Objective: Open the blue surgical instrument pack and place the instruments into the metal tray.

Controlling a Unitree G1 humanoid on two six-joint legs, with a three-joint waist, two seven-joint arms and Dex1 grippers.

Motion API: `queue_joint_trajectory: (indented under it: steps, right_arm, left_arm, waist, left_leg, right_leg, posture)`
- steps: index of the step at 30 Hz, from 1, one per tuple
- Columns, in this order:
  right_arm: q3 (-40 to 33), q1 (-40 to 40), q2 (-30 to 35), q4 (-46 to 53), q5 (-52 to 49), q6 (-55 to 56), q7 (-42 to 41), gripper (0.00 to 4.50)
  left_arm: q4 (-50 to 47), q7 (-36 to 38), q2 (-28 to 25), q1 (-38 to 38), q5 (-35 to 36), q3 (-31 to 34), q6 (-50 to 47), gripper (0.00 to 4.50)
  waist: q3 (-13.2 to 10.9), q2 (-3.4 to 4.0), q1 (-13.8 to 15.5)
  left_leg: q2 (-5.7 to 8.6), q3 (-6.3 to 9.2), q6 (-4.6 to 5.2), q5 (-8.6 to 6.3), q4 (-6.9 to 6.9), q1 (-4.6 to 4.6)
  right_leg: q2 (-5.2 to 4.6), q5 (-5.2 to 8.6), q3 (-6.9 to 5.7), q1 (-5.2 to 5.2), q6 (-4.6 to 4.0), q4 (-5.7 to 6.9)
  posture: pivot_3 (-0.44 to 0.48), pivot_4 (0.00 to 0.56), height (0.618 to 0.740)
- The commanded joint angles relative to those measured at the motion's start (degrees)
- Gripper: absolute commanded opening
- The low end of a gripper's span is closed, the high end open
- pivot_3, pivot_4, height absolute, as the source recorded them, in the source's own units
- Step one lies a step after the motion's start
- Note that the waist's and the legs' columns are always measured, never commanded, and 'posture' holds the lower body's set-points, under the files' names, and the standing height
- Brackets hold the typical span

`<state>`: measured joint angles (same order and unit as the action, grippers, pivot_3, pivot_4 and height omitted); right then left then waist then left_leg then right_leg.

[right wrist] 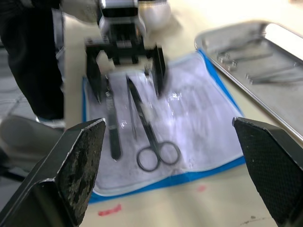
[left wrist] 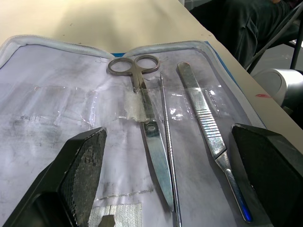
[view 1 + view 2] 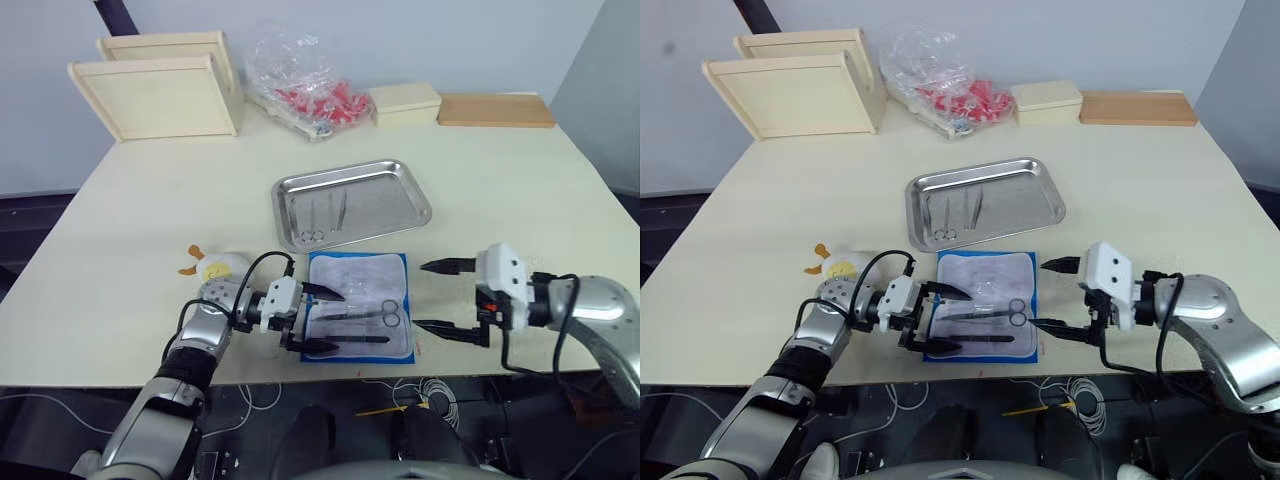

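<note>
Pale desk (image 3: 140, 200) ahead of me: one blue pouch (image 3: 359, 306) lies open at its near edge, three instruments (image 2: 163, 142) in it — scissors, a thin probe, a scalpel handle. At 12 o'clock from it, one metal tray (image 3: 351, 202) holds about three more. I read no writing. Left pincer (image 3: 320, 318) is released over the pouch; right pincer (image 3: 446, 298), released, hangs at 3 o'clock.

A pale cream table (image 3: 130, 210) stands against a plain light grey-blue wall (image 3: 420, 40). Along its far edge lean two pale wooden trays (image 3: 160, 95), beside a crinkled clear bag of red items (image 3: 305, 85), a small cream box (image 3: 405, 103) and a flat wooden board (image 3: 495, 110). Cables (image 3: 435, 395) lie on the dark floor below.
</note>
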<state>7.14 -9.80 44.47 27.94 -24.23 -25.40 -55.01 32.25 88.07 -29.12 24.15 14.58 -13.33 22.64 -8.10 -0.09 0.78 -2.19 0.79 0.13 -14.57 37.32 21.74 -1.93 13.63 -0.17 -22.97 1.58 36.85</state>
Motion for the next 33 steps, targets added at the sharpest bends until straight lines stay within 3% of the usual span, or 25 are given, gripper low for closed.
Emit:
queue_joint_trajectory:
  steps: [1, 22, 32, 33]
  right_arm:
    - [4.9, -3.8, -2.5, -2.4, 5.6, 1.0, 2.4, 4.5]
    - [18.2, -14.4, -12.8, -15.6, 18.3, -1.9, 4.1, 4.5]
    - [21.6, -14.6, -11.7, -17.2, 21.1, -3.7, -0.1, 4.5]
    - [21.7, -14.6, -12.1, -17.3, 21.3, -4.0, 0.1, 4.25]
  left_arm:
    - [4.1, -0.6, -0.2, -2.2, -4.5, -2.3, -0.7, 4.44]
    - [1.1, -1.3, -0.9, -3.6, -4.4, -2.6, -2.9, 4.44]
    - [0.2, -1.5, -1.4, -3.9, -4.7, -2.7, -3.9, 4.44]
    - [0.1, -1.5, -1.4, -4.0, -4.7, -2.7, -4.0, 4.48]
  waist:
    - [0.0, 0.03, -0.1]
    - [0.1, 0.12, -0.1]
    - [0.2, 0.07, -0.2]
    - [0.2, 0.07, -0.2]
  left_leg:
    - [0.01, -0.01, 0.0, 0.0, 0.0, -0.01]
    - [0.04, 0.01, 0.01, 0.0, 0.0, 0.03]
    - [0.05, -0.05, 0.03, -0.01, -0.02, 0.02]
    - [0.05, -0.05, 0.03, -0.01, -0.03, 0.01]
  right_leg:
    - [0.01, 0.0, 0.03, -0.01, 0.0, 0.0]
    - [0.06, 0.0, 0.11, -0.03, -0.01, 0.01]
    - [0.05, 0.01, 0.16, -0.04, -0.01, 0.0]
    - [0.05, 0.01, 0.16, -0.04, -0.01, 0.0]
  posture:
    - [0.0, 0.15, 0.74]
    - [0.0, 0.15, 0.74]
    - [0.0, 0.15, 0.74]
    - [0.0, 0.15, 0.74]
